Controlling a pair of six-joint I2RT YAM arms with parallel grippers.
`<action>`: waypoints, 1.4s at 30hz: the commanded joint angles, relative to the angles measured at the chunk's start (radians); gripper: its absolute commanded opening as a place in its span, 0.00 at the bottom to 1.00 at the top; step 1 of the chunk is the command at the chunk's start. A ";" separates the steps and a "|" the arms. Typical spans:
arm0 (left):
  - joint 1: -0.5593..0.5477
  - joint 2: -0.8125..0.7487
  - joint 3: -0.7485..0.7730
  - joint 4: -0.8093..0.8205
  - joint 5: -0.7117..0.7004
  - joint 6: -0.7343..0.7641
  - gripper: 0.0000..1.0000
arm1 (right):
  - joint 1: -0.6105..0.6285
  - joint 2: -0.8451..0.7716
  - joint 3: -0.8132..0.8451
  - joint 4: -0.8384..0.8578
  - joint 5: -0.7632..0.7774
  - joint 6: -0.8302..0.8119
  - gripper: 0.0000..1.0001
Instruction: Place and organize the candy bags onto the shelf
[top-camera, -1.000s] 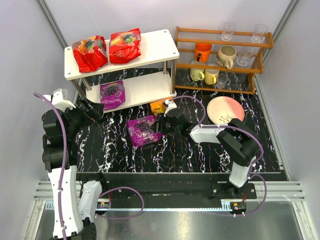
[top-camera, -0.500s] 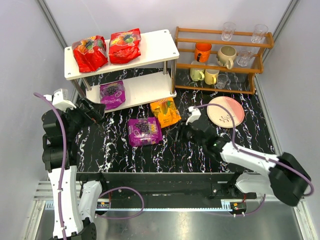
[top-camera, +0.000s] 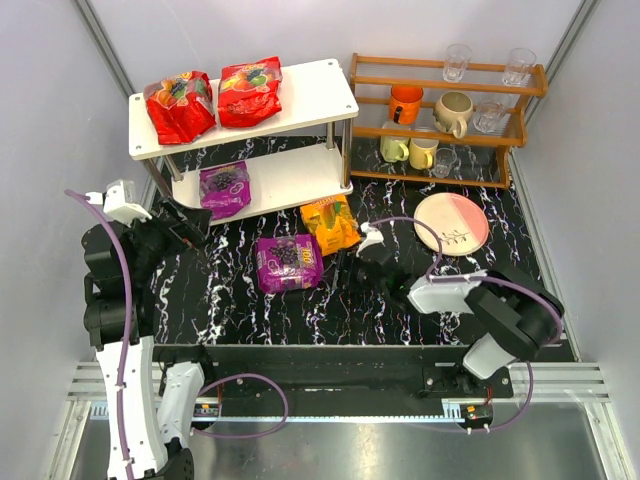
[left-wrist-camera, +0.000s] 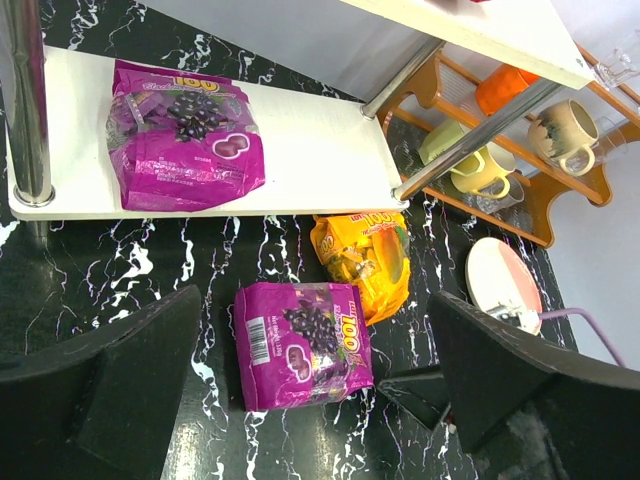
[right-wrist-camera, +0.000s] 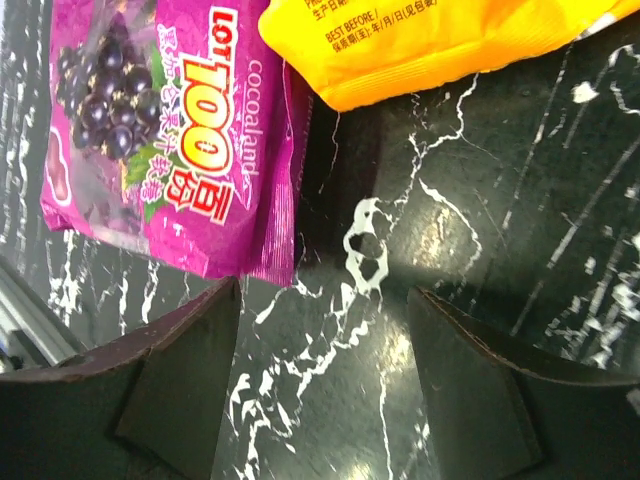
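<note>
Two red candy bags (top-camera: 180, 105) (top-camera: 249, 90) lie on the top board of the white shelf (top-camera: 310, 95). One purple bag (top-camera: 225, 187) (left-wrist-camera: 185, 135) rests on its lower board. On the black table lie a second purple bag (top-camera: 289, 263) (left-wrist-camera: 303, 343) (right-wrist-camera: 170, 140) and, touching it, an orange bag (top-camera: 330, 222) (left-wrist-camera: 365, 258) (right-wrist-camera: 430, 40). My right gripper (top-camera: 342, 268) (right-wrist-camera: 325, 290) is open, low over bare table just right of the purple bag. My left gripper (top-camera: 190, 225) (left-wrist-camera: 315, 298) hangs wide open near the shelf's left leg, empty.
A brown wooden rack (top-camera: 450, 110) with mugs and glasses stands at the back right. In front of it lies a pink plate (top-camera: 451, 222) (left-wrist-camera: 503, 285). Grey walls close in both sides, and the shelf's metal leg (left-wrist-camera: 25, 100) is close to my left gripper.
The right arm let go of the purple bag, drew back right, then came left again beside it with jaws opening. The bag now lies squarer and the orange bag is uncovered. Left arm unmoved.
</note>
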 joint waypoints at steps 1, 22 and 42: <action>-0.001 -0.006 0.022 0.017 0.029 -0.014 0.99 | 0.001 0.096 0.025 0.290 -0.013 0.140 0.76; -0.001 -0.018 0.003 0.013 0.029 -0.015 0.99 | -0.084 -0.065 -0.144 0.466 -0.222 0.241 0.31; -0.001 0.002 0.001 0.027 0.032 -0.012 0.99 | -0.082 0.286 0.068 0.512 -0.238 0.305 0.85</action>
